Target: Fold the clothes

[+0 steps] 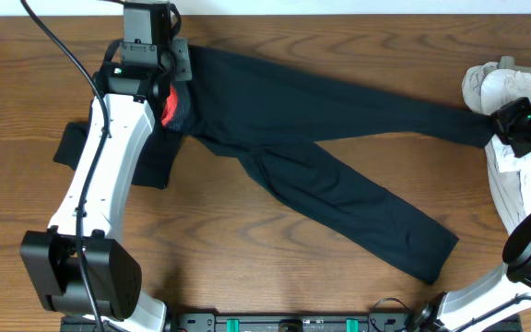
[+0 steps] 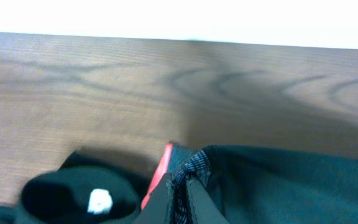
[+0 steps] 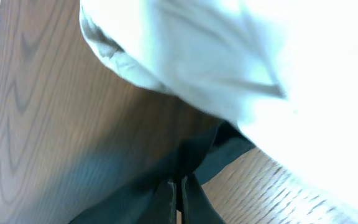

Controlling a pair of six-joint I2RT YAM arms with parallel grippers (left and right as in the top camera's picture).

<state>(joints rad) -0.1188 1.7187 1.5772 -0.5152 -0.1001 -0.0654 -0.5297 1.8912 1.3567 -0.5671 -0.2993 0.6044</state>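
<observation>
- black garment [image 1: 70,148]: lies flat on the worktop [image 1: 275,277], just left of the trousers' waist end and partly covered by the white left arm [image 1: 95,175].
- left tool [image 1: 171,85]: at the waist end of the trousers, closed on the waistband [image 1: 168,111]; the left wrist view shows the orange-red strip [image 2: 156,179] and grey ribbed edge [image 2: 195,163] bunched up at the pinch.
- dark rounded shape [image 2: 79,196]: has a pale spot and sits just left of the waistband in the left wrist view; too blurred to say what it is.
- trousers [image 1: 275,111]: dark navy-black, spread across the middle of the worktop, waist to the left, legs splayed apart to the right.
- upper leg [image 1: 395,106]: runs nearly straight right from the seat of the trousers.
- other leg [image 1: 367,217]: slants down to the right, its cuff lying loose on the wood, well apart from the upper leg's cuff.
- right tool [image 1: 498,122]: at the cuff of the upper leg, closed on it; the right wrist view shows the dark cloth [image 3: 142,199] gathered to a narrow fold at the bottom.
- white garments [image 1: 491,85]: heaped just right of that cuff, touching it; one pale fold [image 3: 229,56] fills the upper part of the right wrist view, overlapping the trouser cloth.
</observation>
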